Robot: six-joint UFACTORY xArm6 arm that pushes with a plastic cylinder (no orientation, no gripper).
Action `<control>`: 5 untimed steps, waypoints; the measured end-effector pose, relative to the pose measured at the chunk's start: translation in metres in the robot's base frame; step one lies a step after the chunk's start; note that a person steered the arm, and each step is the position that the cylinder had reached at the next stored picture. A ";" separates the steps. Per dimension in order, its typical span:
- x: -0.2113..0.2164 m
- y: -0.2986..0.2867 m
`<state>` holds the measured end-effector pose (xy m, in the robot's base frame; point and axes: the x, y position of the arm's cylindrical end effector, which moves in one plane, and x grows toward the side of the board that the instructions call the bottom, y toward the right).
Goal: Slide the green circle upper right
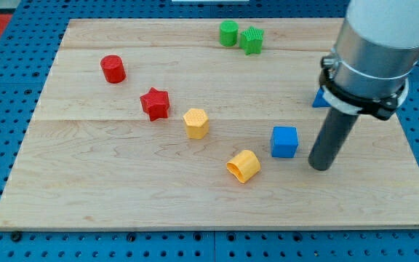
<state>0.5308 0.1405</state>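
blue pegboard surrounds the pale wooden counter [122,196], which fills most of the view. my tip [321,164] rests on the wood just right of the blue cube [284,141]; the rod has no gripper to spread or press. behind the rod, a blue block [318,99] is mostly hidden. a yellow curved block [244,167], yellow hexagon [196,123], red star [155,103] and red cylinder [113,69] trail toward the upper left. the green circle [228,33] sits near the top edge, touching a green star [252,40].
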 end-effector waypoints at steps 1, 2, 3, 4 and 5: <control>-0.032 -0.014; -0.038 0.025; -0.074 0.111; -0.113 0.097; -0.122 0.104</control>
<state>0.4084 0.2441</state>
